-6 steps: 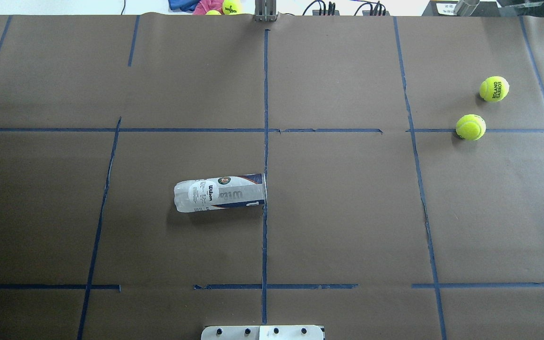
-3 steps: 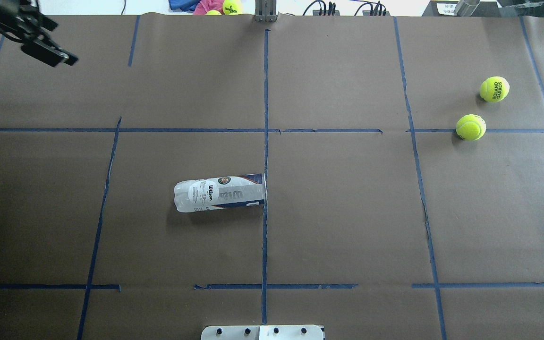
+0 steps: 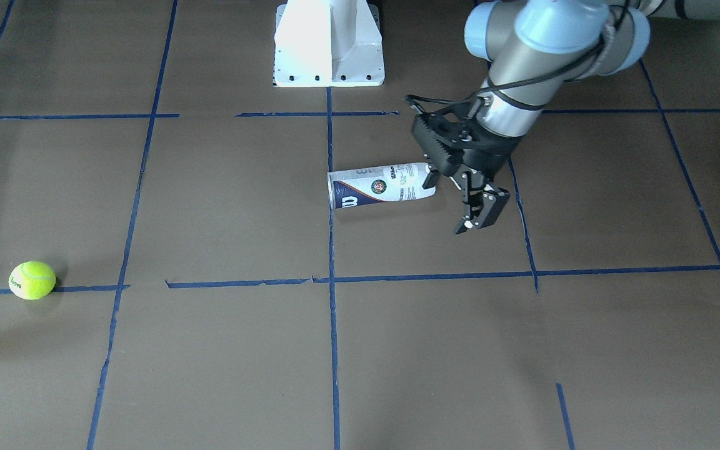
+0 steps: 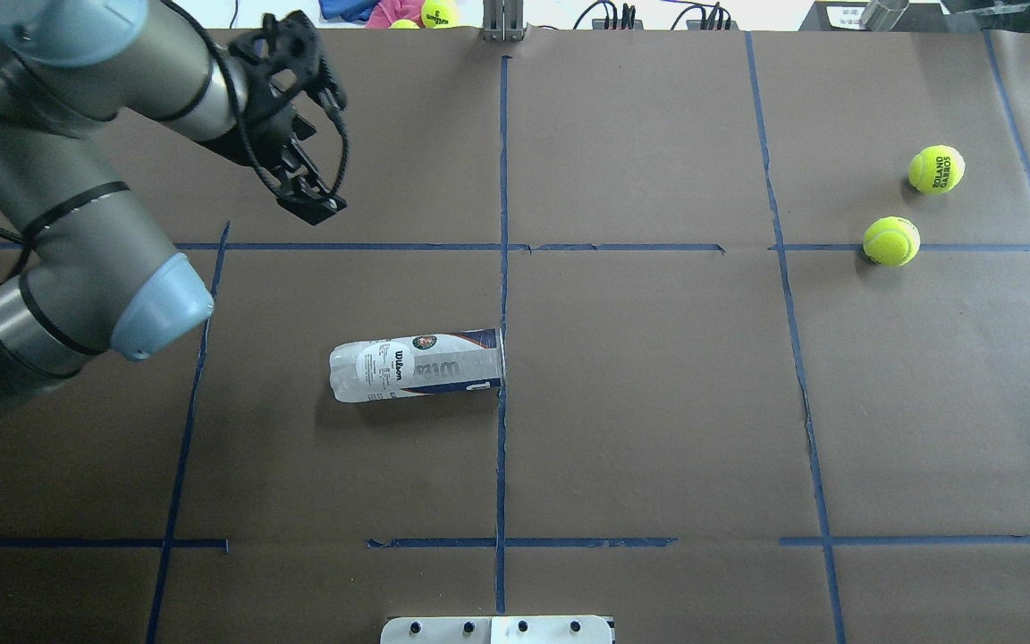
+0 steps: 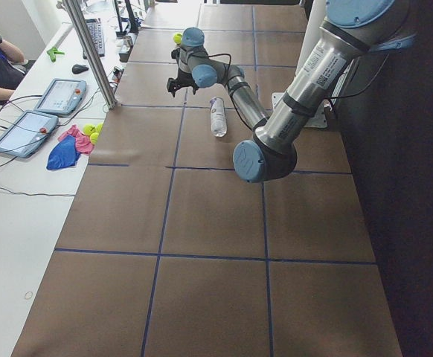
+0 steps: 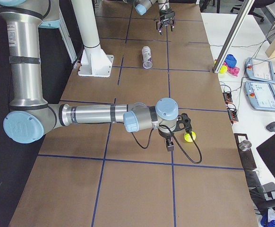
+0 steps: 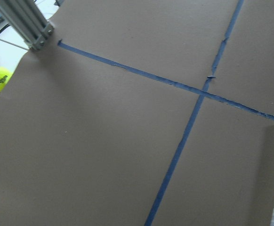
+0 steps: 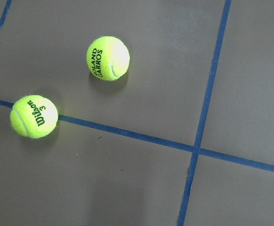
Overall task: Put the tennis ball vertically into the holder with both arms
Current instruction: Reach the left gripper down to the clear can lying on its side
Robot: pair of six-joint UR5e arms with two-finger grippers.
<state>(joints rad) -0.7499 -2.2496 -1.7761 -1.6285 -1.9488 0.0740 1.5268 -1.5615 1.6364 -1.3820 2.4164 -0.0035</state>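
Holder (image 4: 417, 365) flat on its side on the table (image 4: 658, 402), easy to roll away if bumped by the wide-open, empty left tool (image 3: 454, 203); right tool (image 6: 170, 144) by the balls (image 4: 891, 241), also wide open.

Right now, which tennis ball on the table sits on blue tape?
The Wilson 3 ball touches the tape line; the Roland Garros ball lies clear of it.

from my screen the table cover (image 4: 658, 402) read as matt brown paper, faintly creased, crossed by blue tape (image 4: 502, 179) with ragged edges. the holder (image 4: 417, 365) was clear glossy plastic under a smooth printed label. the tennis balls (image 8: 108, 58) looked like fuzzy felt. the left arm (image 4: 77, 224) showed satin grey metal with smooth pale-blue caps.
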